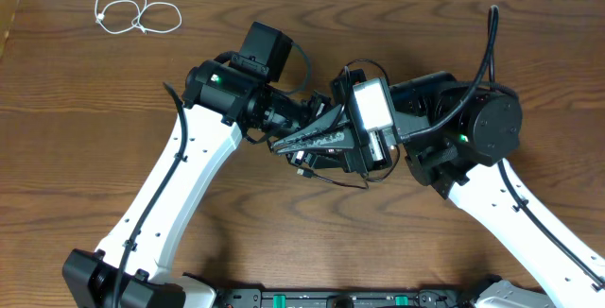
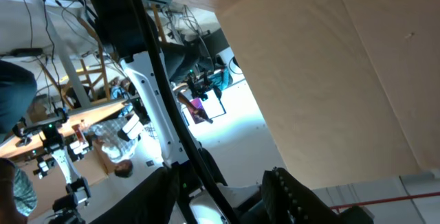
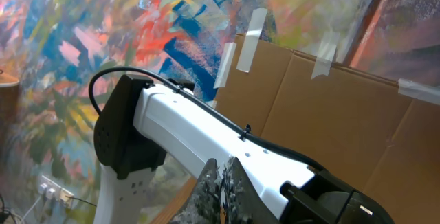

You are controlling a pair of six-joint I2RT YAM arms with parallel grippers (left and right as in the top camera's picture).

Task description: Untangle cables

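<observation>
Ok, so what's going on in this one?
Two robot arms meet over the middle of the table, on a cable-untangling job. The left gripper and right gripper are bunched close together, and a thin black cable loops out just below them. The right jaws are shut, but whether they pinch that cable is hidden. The left jaws are part open. A white cable lies coiled by itself at the far left corner, apart from both arms.

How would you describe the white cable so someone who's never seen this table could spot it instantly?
On the brown wooden table, go to the far left corner, top left in the overhead view. A thin white cable lies there alone in a few loose loops. It is the only white cord: the black cable mid-table is as thin but dark.
</observation>
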